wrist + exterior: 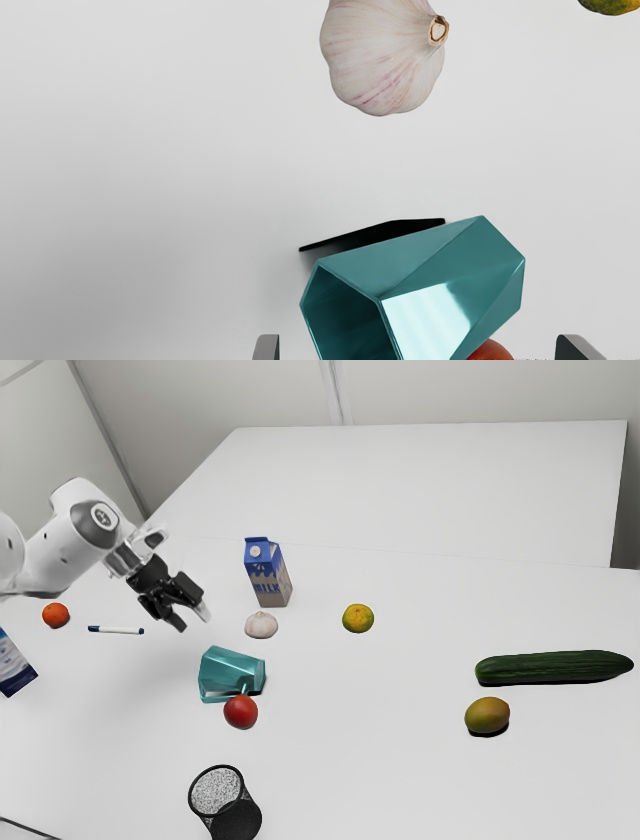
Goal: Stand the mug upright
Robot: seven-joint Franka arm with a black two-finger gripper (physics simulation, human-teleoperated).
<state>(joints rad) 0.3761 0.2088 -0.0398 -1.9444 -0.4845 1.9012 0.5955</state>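
Observation:
The teal faceted mug (232,671) lies on its side on the table, its mouth toward the exterior view's left. My gripper (192,618) hangs above the table, up and to the exterior view's left of the mug, apart from it. In the wrist view the gripper (417,347) is open, its two fingertips far apart at the bottom edge. Between and beyond them shows the mug (425,295), its dark opening visible and neither finger touching it. A handle is hard to make out.
A tomato (241,711) sits right by the mug, and a garlic bulb (261,625) lies a short way behind it. A milk carton (268,573), a green-orange fruit (358,618) and a dark mesh cup (226,803) stand around. Farther off are a cucumber (553,667) and a mango (487,715).

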